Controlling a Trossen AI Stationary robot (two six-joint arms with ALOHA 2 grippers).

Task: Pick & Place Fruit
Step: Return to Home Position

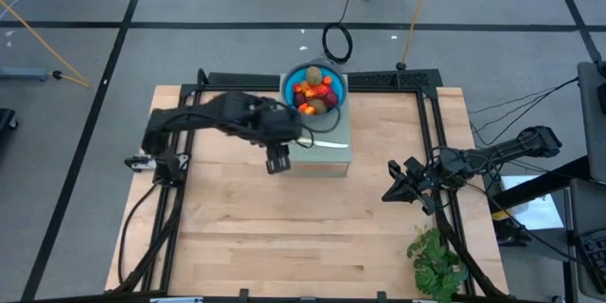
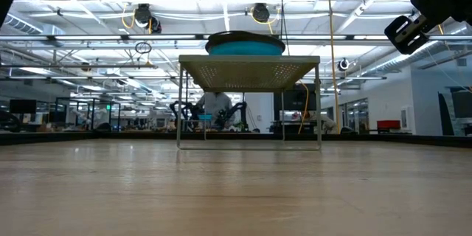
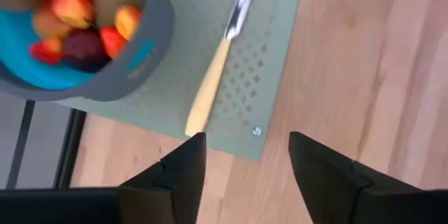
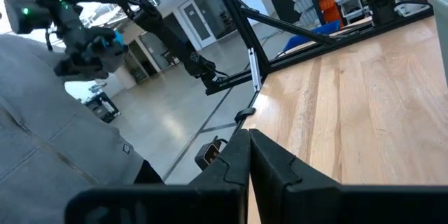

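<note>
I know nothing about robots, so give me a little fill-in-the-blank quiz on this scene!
The fruit lies in the ___ bowl on the shelf.
The left arm hovers near the knife, jaws ___.
The right arm waits at the table's right edge, jaws ___.
Missing words: blue; open; shut.

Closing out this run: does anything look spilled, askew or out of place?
Nothing stands out. The fruit sits heaped inside the blue strainer bowl on the shelf, and the knife lies flat beside it, its handle near the shelf's edge.
</note>
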